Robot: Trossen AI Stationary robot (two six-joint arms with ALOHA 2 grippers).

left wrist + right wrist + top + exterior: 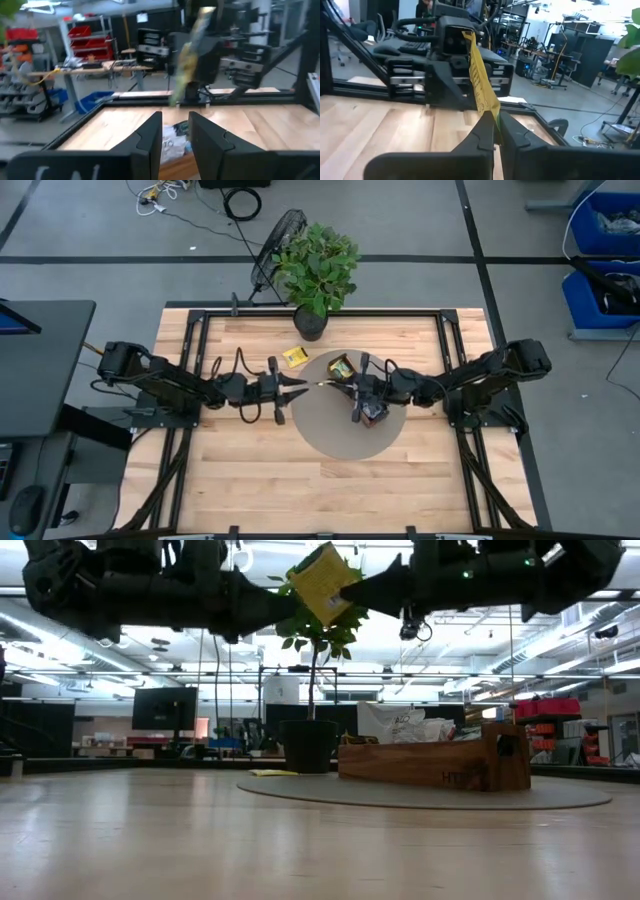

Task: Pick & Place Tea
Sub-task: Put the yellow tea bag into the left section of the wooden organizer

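Above round mat, right gripper (352, 596) pinching flat yellow packet (323, 582), left gripper (300, 387) half-parted, empty

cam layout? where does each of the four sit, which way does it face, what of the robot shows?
High: above the table, straight down; both arms, left hand open, right hand pinching a yellow tea packet.
Low: table-top height, level across; arms overhead, packet, wooden box, plant.
Left wrist: past its own parted fingers at the right arm and packet.
Right wrist: past its shut fingers at the left arm, packet pinched.
Shared: all four see the packet.
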